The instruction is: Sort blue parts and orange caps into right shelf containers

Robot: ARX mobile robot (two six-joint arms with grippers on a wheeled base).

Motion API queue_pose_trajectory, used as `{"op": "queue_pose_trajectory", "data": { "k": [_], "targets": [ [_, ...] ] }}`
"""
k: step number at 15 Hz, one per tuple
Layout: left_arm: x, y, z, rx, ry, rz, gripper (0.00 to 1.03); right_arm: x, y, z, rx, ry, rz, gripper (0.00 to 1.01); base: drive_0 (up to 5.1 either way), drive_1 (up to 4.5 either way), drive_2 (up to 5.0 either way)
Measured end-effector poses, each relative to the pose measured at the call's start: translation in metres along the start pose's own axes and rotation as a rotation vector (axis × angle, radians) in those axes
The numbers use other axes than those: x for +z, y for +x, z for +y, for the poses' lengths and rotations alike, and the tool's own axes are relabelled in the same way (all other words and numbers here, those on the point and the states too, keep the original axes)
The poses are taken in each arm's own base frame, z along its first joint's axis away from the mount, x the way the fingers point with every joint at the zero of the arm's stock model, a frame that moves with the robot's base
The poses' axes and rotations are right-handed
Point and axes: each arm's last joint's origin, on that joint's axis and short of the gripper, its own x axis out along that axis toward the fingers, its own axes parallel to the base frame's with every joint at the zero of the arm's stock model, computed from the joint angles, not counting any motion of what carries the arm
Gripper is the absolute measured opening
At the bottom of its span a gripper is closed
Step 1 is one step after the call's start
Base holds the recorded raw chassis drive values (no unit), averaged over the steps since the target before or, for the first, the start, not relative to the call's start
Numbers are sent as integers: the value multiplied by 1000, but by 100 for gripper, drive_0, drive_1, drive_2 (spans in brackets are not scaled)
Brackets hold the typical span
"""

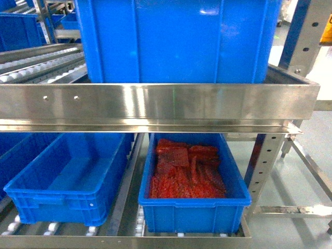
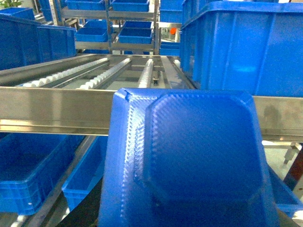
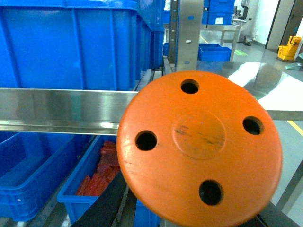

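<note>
In the head view the shelf (image 1: 155, 104) crosses the scene as a shiny steel rail, with a large blue bin (image 1: 179, 39) standing on its upper level and roller tracks (image 1: 39, 65) running off to the far left. Below, two containers sit side by side on the lower rollers: the left container (image 1: 67, 179) shows only bare blue floor, while the right container (image 1: 194, 181) holds a heap of orange-red pieces (image 1: 187, 168). Neither gripper shows in this view. In the left wrist view a blue part (image 2: 189, 161) with a textured, rounded-corner face fills the near middle, in front of the steel rail; the gripper itself is hidden behind it, so whether its jaws are spread or pinching the part I cannot tell. In the right wrist view an orange cap (image 3: 199, 146), a round disc with four holes, fills the near right, above the container of orange-red pieces; the jaws here are likewise hidden
</note>
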Motion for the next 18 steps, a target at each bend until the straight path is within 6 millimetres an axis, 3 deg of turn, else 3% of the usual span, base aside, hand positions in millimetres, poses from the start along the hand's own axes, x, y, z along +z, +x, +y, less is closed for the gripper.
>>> {"op": "queue_pose_trajectory", "data": {
  "k": [18],
  "targets": [
    [0,0,0,0,0,1,43,0,0,0,1,0,2,41,-503,242,242]
  ]
}}
